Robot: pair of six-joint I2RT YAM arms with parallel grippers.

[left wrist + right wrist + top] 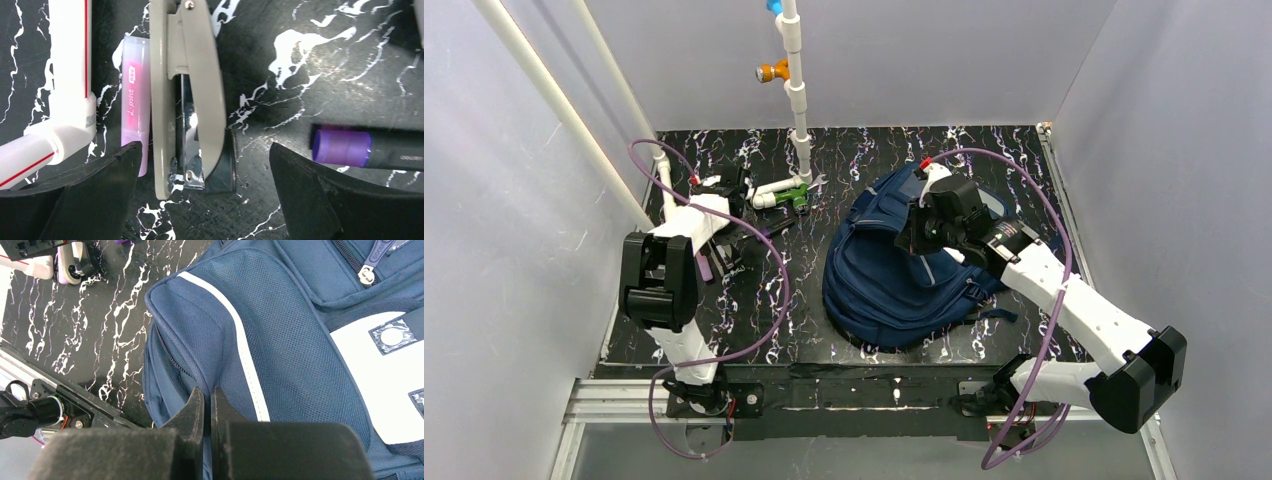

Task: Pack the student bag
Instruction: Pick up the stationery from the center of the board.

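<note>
The left fingers (pixel 95 190) stand wide open with the stapler (pixel 187 95) between them on the bench (pixel 320 100), likely lined up to take it. The right fingers (pixel 194 410) are closed, the student bag (pixel 300 340) right at their tips, perhaps to steady it; any pinched cloth is hidden.

Built from white links and boxy black joint housings, left arm (pixel 686 225) and right arm (pixel 1079 305) alike. Trailed each by one long purple cable (pixel 774 290) in loose loops. Tipped with matte black fingers (pixel 95 195), wedge-shaped.
</note>
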